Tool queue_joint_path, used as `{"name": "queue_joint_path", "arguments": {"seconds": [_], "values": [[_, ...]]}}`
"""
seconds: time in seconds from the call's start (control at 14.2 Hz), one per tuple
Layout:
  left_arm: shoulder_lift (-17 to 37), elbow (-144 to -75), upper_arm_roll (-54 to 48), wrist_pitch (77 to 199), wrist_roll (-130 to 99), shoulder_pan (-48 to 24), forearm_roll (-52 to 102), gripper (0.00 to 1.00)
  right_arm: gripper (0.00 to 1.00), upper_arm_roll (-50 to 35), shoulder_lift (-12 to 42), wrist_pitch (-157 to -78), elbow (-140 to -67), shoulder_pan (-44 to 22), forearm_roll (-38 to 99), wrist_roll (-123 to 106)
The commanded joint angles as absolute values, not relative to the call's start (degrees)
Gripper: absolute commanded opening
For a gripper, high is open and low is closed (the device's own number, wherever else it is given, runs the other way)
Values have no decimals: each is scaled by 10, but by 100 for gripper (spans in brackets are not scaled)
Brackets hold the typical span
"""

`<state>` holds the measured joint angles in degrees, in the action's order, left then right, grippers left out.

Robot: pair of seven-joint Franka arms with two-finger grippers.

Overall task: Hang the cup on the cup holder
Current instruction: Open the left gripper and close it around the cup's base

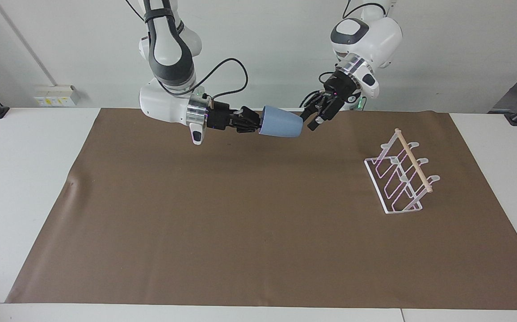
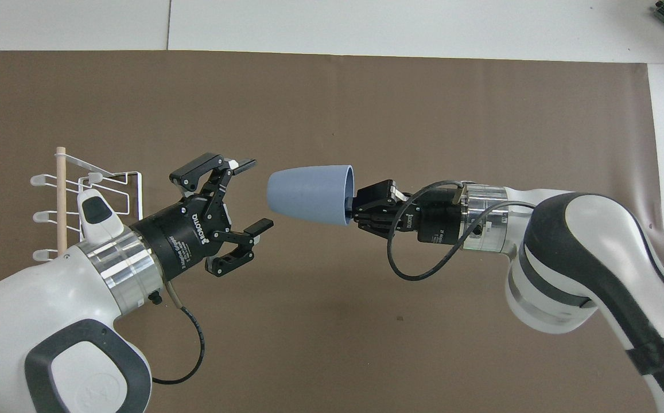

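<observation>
Fingers [image 2: 360,207] of the right gripper [image 1: 255,124] clamping tight on the rim of the cup [image 2: 309,194], one reaching inside the mouth and the other pressing on the outside wall, holding the light-blue tumbler up in the air on its side, mouth toward those fingers and closed base pointing away toward the left gripper [image 2: 251,195]. Hanging over the brown mat [image 1: 240,223], around the middle of it, touching nothing beneath. Spreading wide on the left gripper, its fingers [image 2: 244,166] standing apart from each other just short of the cup's base, a small gap showing from above, one fingertip level with the upper edge of the base and the other lower and beside it; gripping nothing. Reaching in from the left arm's end, wrist angled down toward the cup in the facing view, where the fingertips [image 1: 313,125] are sitting just beside the base. Standing well apart from both sets of fingers, toward the left arm's end of the counter [image 1: 17,179], the cup holder [image 1: 400,179]: slanted white wire rack resting on the mat, wooden dowel [image 1: 412,158] running along its top, prongs bare. Partly hiding behind the left wrist in the overhead view.
</observation>
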<state>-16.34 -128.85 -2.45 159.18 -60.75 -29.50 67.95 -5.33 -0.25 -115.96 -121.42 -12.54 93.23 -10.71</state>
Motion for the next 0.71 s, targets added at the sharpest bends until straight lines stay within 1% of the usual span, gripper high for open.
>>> {"name": "queue_joint_path", "arguments": {"seconds": [0.0,0.64], "values": [[-165,-1271,-25,1589,-627,-272,690,100,0,-54,-10,-1171,-1223,-127,939,-129],[-163,-1306,-38,1595,-628,-296,689,100,0,-54,-11,-1188,-1227,-138,940,-134]]}}
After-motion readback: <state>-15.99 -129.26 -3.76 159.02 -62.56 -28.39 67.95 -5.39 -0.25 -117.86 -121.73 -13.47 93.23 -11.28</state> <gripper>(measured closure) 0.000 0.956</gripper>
